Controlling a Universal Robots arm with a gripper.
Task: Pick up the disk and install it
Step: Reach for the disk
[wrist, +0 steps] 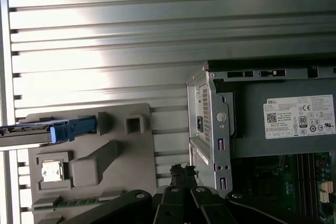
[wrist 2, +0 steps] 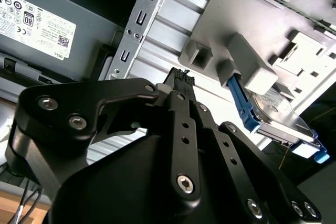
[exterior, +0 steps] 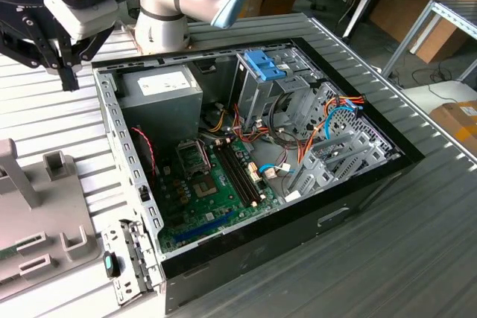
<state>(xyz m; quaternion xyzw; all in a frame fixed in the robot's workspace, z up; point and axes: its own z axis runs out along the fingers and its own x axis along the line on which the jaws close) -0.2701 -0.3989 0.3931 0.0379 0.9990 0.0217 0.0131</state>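
The disk [wrist 2: 278,113] is a grey metal drive in a blue carrier. It stands on edge in a slot of the grey holder [wrist 2: 231,19] beside the computer case. In the first wrist view, the disk [wrist: 31,130] shows edge-on with its blue carrier end toward a small square cup. My gripper [exterior: 68,78] hangs above the ribbed table at the exterior view's upper left, between the holder and the case corner. In both wrist views the gripper [wrist 2: 178,74] [wrist: 181,171] is shut, with its black fingertips together and nothing between them. It is well apart from the disk.
The open computer case [exterior: 134,184] lies on its side with the motherboard exposed. Inside are a grey power supply [exterior: 160,87] with a white sticker and a drive cage holding a bare blue bracket [exterior: 262,63]. The holder [exterior: 45,221] sits at the exterior view's left.
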